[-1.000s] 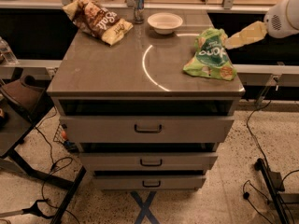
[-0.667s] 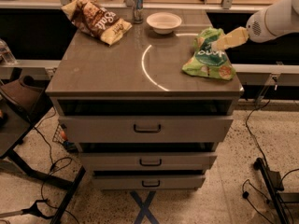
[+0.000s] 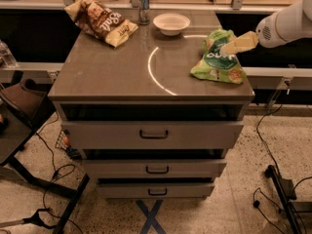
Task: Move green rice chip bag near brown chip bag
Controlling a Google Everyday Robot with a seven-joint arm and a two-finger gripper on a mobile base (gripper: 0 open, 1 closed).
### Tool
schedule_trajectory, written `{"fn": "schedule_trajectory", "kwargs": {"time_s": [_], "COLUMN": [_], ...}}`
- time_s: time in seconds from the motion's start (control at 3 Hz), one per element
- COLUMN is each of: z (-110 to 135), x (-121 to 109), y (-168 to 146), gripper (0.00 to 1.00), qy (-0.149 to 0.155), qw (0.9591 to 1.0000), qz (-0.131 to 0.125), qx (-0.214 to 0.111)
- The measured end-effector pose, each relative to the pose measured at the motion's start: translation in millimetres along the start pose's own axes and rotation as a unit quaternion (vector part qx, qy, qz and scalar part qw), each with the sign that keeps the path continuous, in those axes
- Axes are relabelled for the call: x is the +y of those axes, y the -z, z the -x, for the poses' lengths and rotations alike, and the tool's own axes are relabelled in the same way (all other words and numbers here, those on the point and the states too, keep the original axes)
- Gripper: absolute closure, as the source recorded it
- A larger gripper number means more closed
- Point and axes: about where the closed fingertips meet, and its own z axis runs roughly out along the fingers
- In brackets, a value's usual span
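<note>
The green rice chip bag (image 3: 218,58) lies on the right side of the grey cabinet top (image 3: 107,72), light green with a dark teal patch and white lettering. The brown chip bag (image 3: 101,21), dark brown with a pale yellow end, lies at the far left corner. My gripper (image 3: 228,47) comes in from the right on a white arm, its pale fingers over the upper part of the green bag, touching or just above it.
A white bowl (image 3: 171,23) stands at the back middle, with a metal can (image 3: 143,5) just left of it. A bright ring of light (image 3: 156,67) marks the top. Drawers with handles (image 3: 154,134) sit below. Cables and stands lie on the floor.
My gripper has moved left from beside the green bag's right edge to over the bag's upper part. The bags have not moved.
</note>
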Motion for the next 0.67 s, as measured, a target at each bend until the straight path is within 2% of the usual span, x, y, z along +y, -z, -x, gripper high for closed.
{"fn": "schedule_trajectory", "kwargs": {"time_s": [0.33,0.67], "z": [-7.4,-12.6], "x": [6.8,21.5], "y": [-17.2,-37.0], "gripper": [0.0,0.0], "qy": [-0.014,-0.032], "qw": [0.9996,0.9975], "qz": [0.023,0.063], "qx": [-0.001,-0.007]}}
